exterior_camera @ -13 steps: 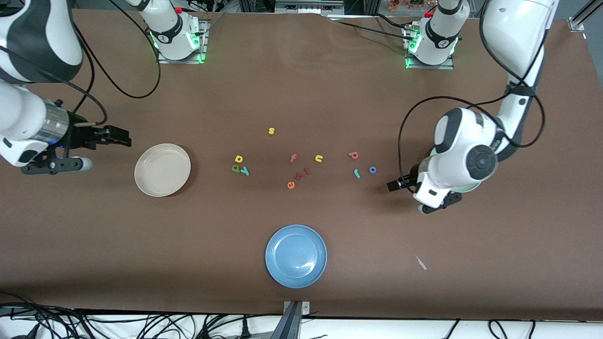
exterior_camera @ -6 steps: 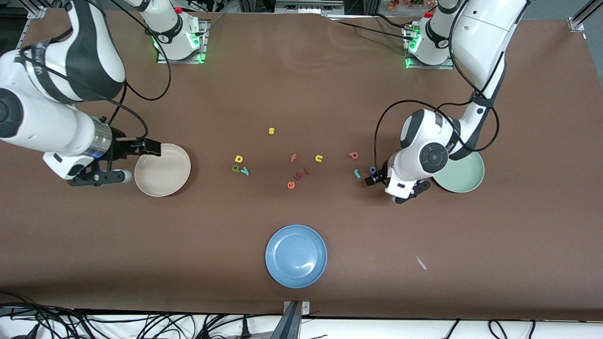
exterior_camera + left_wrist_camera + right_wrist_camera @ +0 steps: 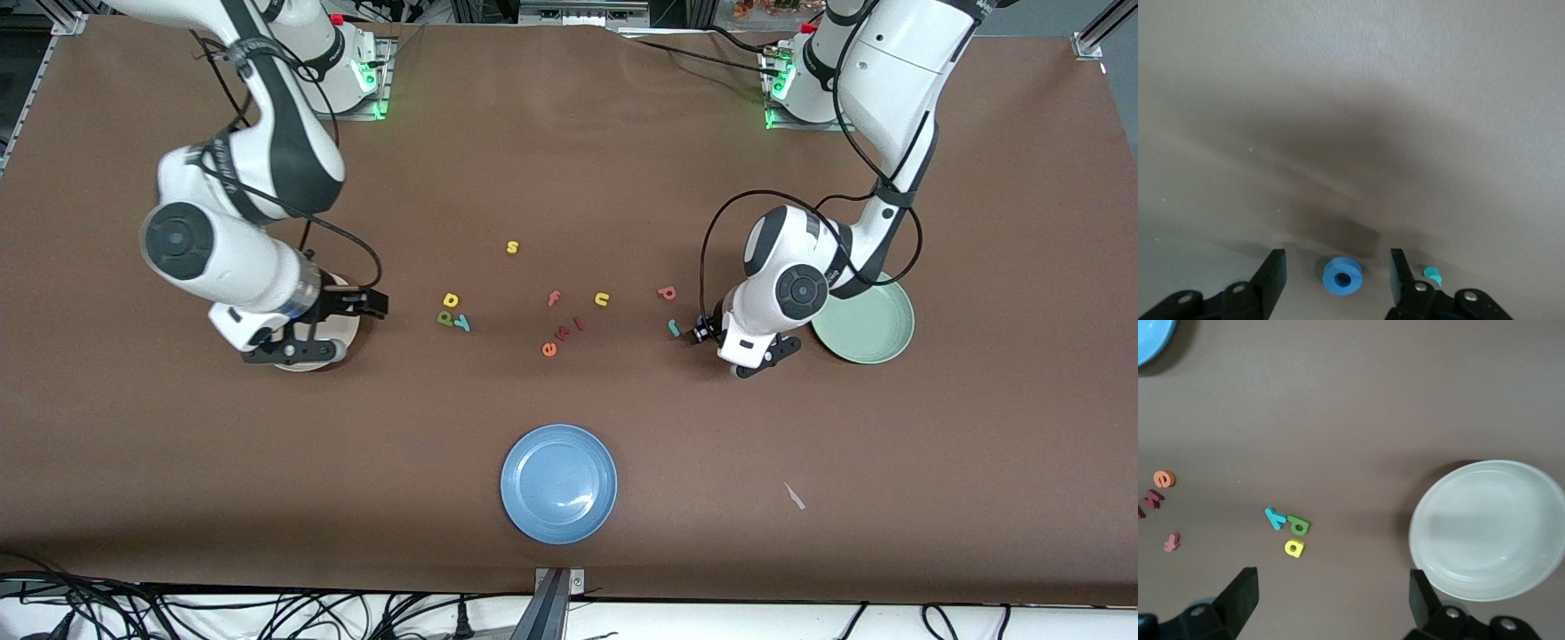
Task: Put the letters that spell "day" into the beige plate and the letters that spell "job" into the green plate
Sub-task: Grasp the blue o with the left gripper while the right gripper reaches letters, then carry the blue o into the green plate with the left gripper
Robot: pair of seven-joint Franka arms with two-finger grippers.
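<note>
Nearest the front camera on our brown worktop (image 3: pixel 569 178) lies a round blue plate (image 3: pixel 559 483), empty, and toward the left arm's end a small pale scrap (image 3: pixel 795 496).

Farther up we find the scattered foam letters. An orange e (image 3: pixel 548 349) and two dark red letters (image 3: pixel 569 329) lie in the middle. Toward the right arm's end, the yellow d (image 3: pixel 451 300), green a (image 3: pixel 444 317) and teal y (image 3: pixel 461 324) sit clustered, touching or nearly so, apart from the round cream-beige plate (image 3: pixel 1488 530). None of them is on that plate.

Our right gripper (image 3: pixel 356 304) hangs over the edge of the beige plate, its arm covering most of the plate in the front view. Its fingers (image 3: pixel 1241 593) are spread wide with nothing between them.

Toward the left arm's end, our left gripper (image 3: pixel 701 331) is down at the worktop, its two fingers (image 3: pixel 1275 270) standing on either side of the small blue foam ring o (image 3: pixel 1342 278). A gap shows on each side of the ring, so the fingers are not yet clamped on it. The teal hook-shaped j (image 3: pixel 674 328) lies just beside the gripper. The pinkish-red p (image 3: pixel 667 292) lies a little farther from the camera. The round pale mint-green plate (image 3: pixel 876 324) sits beside the left arm, empty.

A pink f (image 3: pixel 553 299) and a yellow u (image 3: pixel 602 300) lie in the middle, and a yellow s (image 3: pixel 512 247) lies farthest.
</note>
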